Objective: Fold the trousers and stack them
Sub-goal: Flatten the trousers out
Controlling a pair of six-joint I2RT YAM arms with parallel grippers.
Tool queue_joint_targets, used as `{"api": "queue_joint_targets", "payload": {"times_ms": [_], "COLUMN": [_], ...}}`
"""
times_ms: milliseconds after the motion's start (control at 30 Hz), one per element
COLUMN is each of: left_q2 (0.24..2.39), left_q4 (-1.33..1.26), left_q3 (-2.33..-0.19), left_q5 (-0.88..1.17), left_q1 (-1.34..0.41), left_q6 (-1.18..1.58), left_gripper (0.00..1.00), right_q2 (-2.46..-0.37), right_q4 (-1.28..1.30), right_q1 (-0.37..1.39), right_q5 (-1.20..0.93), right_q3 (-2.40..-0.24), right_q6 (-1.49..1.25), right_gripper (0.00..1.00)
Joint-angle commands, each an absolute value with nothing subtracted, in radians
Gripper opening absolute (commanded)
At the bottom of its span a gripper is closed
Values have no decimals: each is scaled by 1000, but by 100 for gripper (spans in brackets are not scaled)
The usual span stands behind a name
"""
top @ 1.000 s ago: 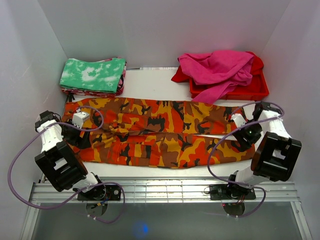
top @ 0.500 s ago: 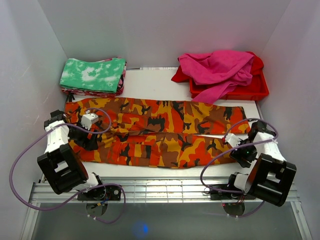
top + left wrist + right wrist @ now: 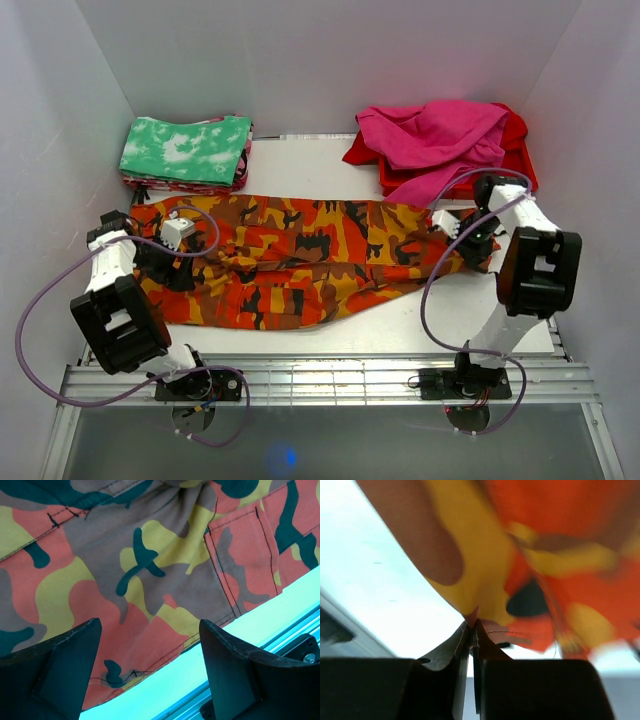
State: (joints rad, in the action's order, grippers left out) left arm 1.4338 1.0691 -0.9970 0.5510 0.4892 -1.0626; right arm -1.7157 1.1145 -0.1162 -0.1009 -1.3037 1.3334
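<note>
The camouflage trousers (image 3: 290, 255) lay stretched from left to right across the middle of the white counter (image 3: 400, 330), with the waist end at the left and the leg ends at the right. The farther leg lay flat and straight. The nearer leg lay flat at the left, but toward the right its near edge ran on a slant up to the end of the farther leg, leaving bare counter in front of it. The right arm (image 3: 530, 255) reached in over that right end, and the right jaws were clenched on the trousers: in the wrist view the two fingers (image 3: 447, 652) met on a small peak of yellow and orange cloth, the rest of which hung slack above them. The left arm (image 3: 110, 275) bent over the waist end, and the left jaws were released, their dark fingers (image 3: 60, 667) spread wide over flat cloth with a stitched pocket (image 3: 245, 555) close to the near hem. Whether they touched the fabric could not be told. At the far left a folded green-and-white cloth (image 3: 185, 148) topped a small pile. At the far right a magenta garment (image 3: 435, 135) was heaped on a red tray (image 3: 515, 180).
</note>
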Motion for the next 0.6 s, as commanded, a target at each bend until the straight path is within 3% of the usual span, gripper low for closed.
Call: {"api": "queue_joint_targets", "payload": {"times_ms": [0,33,67,200,467,567], "left_q2": [1456,1468,1468,1470,1463,1453], "left_q4": [1077,1075,1077,1075,1060,1048], "left_q3": [-1040,-1042,-1043,-1031,-997,-991], "left_q5": [601,601,601,598,603,600], "left_q1": [482,480,480,479,480,479], "left_q6": [-1037,-1034,-1032,-1038,-1040,-1037], "left_gripper": [89,89,89,89,89,89], "right_q2": [-1873,-1929,-1945,-1930,-1602,-1534], "right_q4": [1298,1307,1307,1305,1126,1100], "right_q1": [-81,-87,-94,-133,-179,-170], "right_q5": [-64,-96,-118,-202,-236,-238], "right_q3": [-1259,-1319,-1350,-1457,-1330,-1258], "right_q6": [1281,1234,1218,1178,1193,1206], "right_gripper": [11,23,23,96,98,55]}}
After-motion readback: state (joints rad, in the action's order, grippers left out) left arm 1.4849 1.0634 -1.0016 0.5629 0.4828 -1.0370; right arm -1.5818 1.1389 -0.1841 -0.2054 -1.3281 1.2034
